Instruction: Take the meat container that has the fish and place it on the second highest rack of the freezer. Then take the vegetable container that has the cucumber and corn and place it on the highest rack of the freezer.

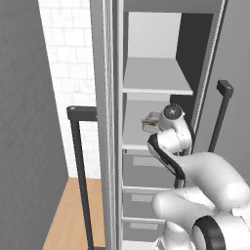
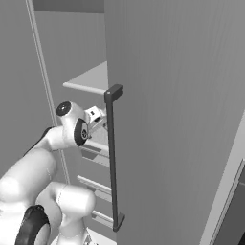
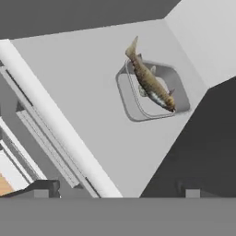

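Observation:
The grey meat container (image 3: 152, 92) sits on the freezer's second highest rack (image 3: 87, 97), and the fish (image 3: 150, 80) lies across it with its tail over the rim. My gripper (image 3: 117, 191) is open and drawn back from the container, with nothing between its fingertips (image 3: 46, 188). In the left base view, the container with the fish (image 1: 150, 122) rests on that rack just left of my hand (image 1: 172, 113). The highest rack (image 1: 156, 90) above it is bare. In the right base view, my hand (image 2: 94, 116) reaches into the freezer beside the door handle.
The open freezer door with its dark vertical handle (image 2: 112, 158) stands close on my right. A second dark handle (image 1: 78, 146) stands on the left. Drawers (image 1: 141, 171) lie under the racks. The freezer's front frame (image 1: 112, 122) rises left of the opening.

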